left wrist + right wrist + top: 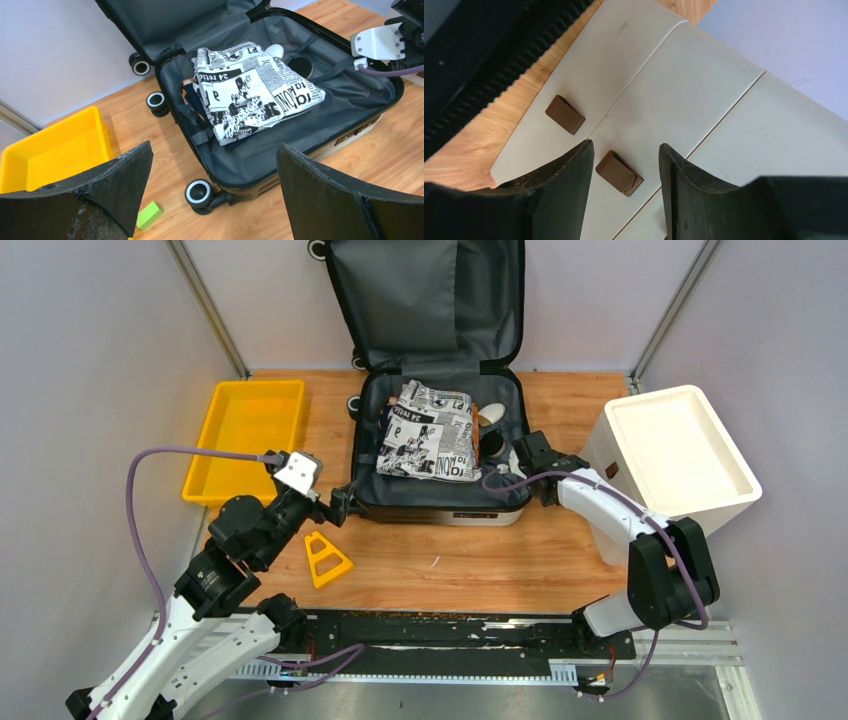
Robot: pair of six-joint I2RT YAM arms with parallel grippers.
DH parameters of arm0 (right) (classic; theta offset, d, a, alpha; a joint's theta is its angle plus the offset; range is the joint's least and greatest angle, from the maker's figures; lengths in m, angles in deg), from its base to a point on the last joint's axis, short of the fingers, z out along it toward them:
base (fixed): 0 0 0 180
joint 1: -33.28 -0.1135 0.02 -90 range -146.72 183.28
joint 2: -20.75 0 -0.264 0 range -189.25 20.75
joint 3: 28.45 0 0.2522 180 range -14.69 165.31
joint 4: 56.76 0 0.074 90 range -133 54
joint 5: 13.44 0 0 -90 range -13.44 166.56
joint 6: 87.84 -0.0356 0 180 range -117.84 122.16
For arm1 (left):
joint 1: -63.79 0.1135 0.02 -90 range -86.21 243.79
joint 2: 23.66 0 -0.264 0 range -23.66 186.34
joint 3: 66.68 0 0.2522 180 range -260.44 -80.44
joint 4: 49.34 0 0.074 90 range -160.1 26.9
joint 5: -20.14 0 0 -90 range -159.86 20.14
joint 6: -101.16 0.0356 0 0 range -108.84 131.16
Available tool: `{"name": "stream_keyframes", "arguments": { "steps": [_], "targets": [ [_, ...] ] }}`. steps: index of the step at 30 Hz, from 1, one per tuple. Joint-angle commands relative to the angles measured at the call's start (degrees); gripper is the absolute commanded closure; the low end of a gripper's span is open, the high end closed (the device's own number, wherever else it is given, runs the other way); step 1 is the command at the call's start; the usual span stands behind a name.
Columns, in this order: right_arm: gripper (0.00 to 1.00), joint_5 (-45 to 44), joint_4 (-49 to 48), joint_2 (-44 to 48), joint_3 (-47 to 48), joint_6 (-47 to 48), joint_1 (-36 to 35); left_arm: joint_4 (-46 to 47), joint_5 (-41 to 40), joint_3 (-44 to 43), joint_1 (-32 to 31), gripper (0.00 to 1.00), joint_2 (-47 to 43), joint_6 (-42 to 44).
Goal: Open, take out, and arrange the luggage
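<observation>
I see the luggage lying open on the wood-grain table. Its lid stands upright against the back wall. The hard shell has a glossy black rim, and the inside is lined with soft dark grey fabric. Black wheels with pale hubs line its left side.

A folded cloth with black-and-white newspaper print covers part of the bottom half.

My left gripper is spread wide and holds nothing. Its rough black fingers frame the luggage's near wheeled corner, with the case just beyond the tips.

My right gripper sits at the luggage's right rim, also parted and empty. Beyond its fingers lies the smooth side of a white rectangular bin with two brown clips.

To the left of the left fingers is a glossy yellow plastic tray. Nearer to me lie an orange triangular frame and a small green block.
</observation>
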Motion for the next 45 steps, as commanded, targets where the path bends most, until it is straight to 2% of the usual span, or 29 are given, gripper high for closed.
{"name": "stream_keyframes", "arguments": {
  "steps": [1, 7, 16, 19, 27, 34, 39, 45],
  "targets": [
    [0.48, -4.53, -0.19, 0.19, -3.56, 4.67, 0.48, 1.55, 0.98, -0.50, -0.17, 0.00, -0.03, -0.79],
    [0.46, -3.58, 0.49, 2.02, -5.36, 6.56, 0.48, 1.80, 1.75, -0.57, -0.18, 0.00, -0.78, -1.06],
    [0.48, -1.29, 11.78, 0.76, -3.85, -0.45, -1.21, 1.85, 1.74, -0.59, -0.13, 0.00, -0.96, -1.08],
    [0.48, -1.79, 11.64, 2.25, -5.31, 0.42, -1.32, 1.92, 1.64, -0.51, -0.12, 0.00, -0.92, -1.00],
    [0.48, -6.61, 3.99, 5.37, -8.39, 7.10, -0.13, 1.95, 1.94, -0.59, -0.12, 0.00, -0.97, -1.14],
    [0.50, -8.66, 1.66, 4.50, -8.43, 8.62, 1.01, 2.07, 2.24, -0.59, -0.12, 0.00, -1.76, -1.31],
    [0.60, -10.04, 1.67, 4.61, -8.11, 8.68, 1.47, 2.14, 2.38, -0.55, -0.13, 0.00, -2.08, -1.47],
    [0.83, -10.30, 1.65, 5.16, -8.26, 9.03, 1.77, 2.21, 2.66, -0.50, -0.11, 0.00, -2.35, -1.60]
  ]
}}
